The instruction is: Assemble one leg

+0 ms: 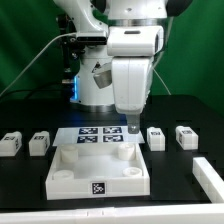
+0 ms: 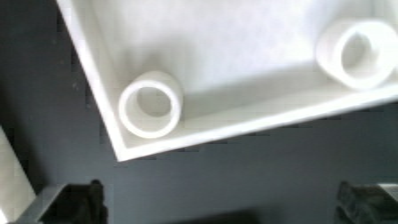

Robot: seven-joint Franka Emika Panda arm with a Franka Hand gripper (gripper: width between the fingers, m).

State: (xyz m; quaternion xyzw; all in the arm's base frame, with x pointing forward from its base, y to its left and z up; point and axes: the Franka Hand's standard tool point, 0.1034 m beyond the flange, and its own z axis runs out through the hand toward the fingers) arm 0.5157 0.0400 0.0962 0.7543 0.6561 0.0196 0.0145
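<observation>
Several white legs with black-and-white tags lie on the black table: two at the exterior view's left (image 1: 10, 143) (image 1: 40, 142) and two at its right (image 1: 156, 138) (image 1: 186, 136). My gripper (image 1: 131, 127) hangs over the dark table just beside the right edge of the large white tray-like tabletop (image 1: 60, 178), just left of the nearer right leg. In the wrist view the gripper (image 2: 222, 205) is open and empty over dark table. The tabletop's corner (image 2: 231, 70) with two round sockets (image 2: 151, 105) (image 2: 356, 48) lies beyond it. No leg shows in the wrist view.
The marker board (image 1: 98, 135) lies flat behind the tabletop. Another white part (image 1: 210, 178) sits at the exterior view's right edge. A green backdrop stands behind, and the arm's base is at the back.
</observation>
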